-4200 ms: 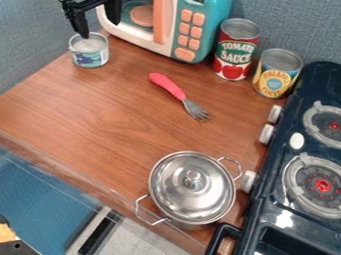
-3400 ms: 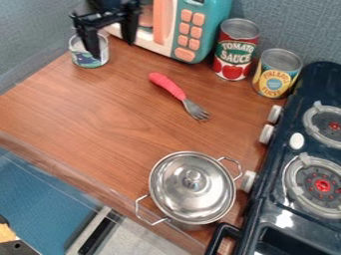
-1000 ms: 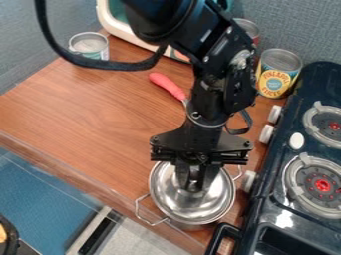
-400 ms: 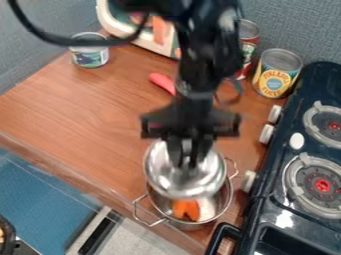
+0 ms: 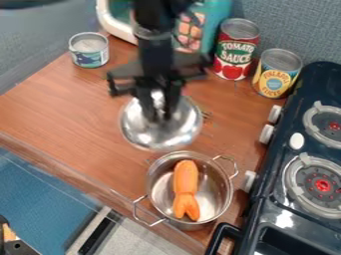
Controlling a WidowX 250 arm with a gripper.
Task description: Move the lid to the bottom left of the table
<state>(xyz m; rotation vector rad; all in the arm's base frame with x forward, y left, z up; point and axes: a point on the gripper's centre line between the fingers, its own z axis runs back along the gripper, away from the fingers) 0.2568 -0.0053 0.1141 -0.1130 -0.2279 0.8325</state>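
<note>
The open pot (image 5: 212, 190), an orange toy (image 5: 186, 183) inside, sits between the bench's (image 5: 67, 109) near edge and the stove (image 5: 281, 214). Just beyond its far rim, the gripper (image 5: 158, 110) has its fingers pinching the knob of the lid (image 5: 156, 135); bench wood stretches from there to the left edges. Farther back stand the short can (image 5: 89, 52), two taller cans and the toy microwave (image 5: 221, 10).

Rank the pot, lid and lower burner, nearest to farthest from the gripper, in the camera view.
1. Lid: hanging from the gripper.
2. Pot: just below the lid in view.
3. Lower burner: on the stove, far right.
</note>
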